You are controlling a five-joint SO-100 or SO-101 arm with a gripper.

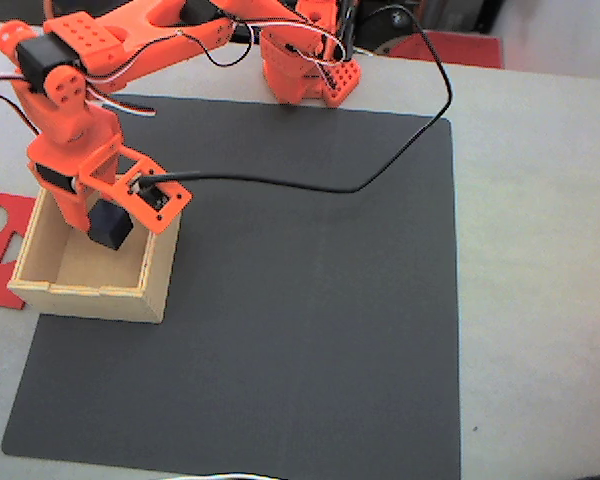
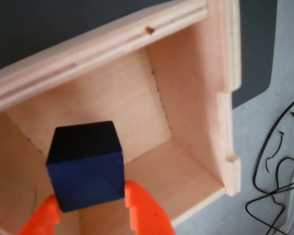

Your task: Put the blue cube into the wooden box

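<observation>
In the fixed view a red cut-out sheet (image 1: 0, 250) lies on the desk (image 1: 540, 200) left of the tool (image 1: 108, 225), which hangs over the wooden box (image 1: 85, 290) on the black mat (image 1: 310, 300). The tool grips the blue cube (image 2: 85, 164) between its orange fingers (image 2: 142, 210), above the box floor.

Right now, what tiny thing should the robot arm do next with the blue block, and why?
Probably open the gripper and let go. The blue cube is pinched between its orange fingers and already hangs over the inside of the wooden box, within its walls, so it should drop onto the box floor.
</observation>
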